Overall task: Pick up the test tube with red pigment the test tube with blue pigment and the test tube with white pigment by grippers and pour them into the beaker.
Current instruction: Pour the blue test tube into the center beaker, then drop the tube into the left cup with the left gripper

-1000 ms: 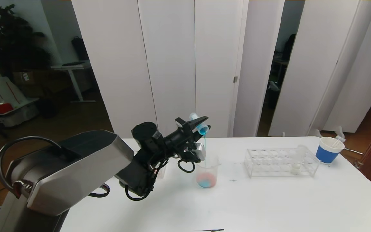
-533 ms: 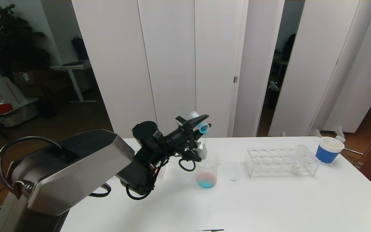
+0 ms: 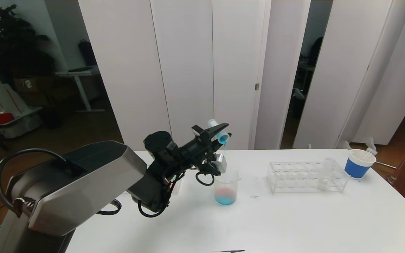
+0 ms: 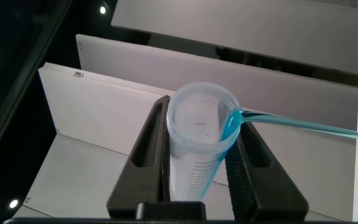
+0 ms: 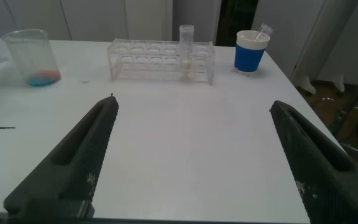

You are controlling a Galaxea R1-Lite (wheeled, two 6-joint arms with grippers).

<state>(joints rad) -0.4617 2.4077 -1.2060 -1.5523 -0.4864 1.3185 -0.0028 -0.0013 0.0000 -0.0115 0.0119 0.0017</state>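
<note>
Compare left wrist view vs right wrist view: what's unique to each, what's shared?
Left wrist only: the left gripper shut on the tilted clear test tube with blue pigment, a thin blue stream leaving its lip.

Right wrist only: the open right gripper over the white table, the clear beaker holding red and blue liquid, the clear tube rack with the white-pigment tube, the blue paper cup.

Shared: nothing I can match.

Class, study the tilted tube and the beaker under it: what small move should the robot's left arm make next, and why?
Probably hold the tilt a moment longer. The left gripper is shut on the test tube with blue pigment, mouth down above the beaker; a thin blue stream is falling, so the tube is not empty. The test tube with white pigment waits in the rack.
</note>
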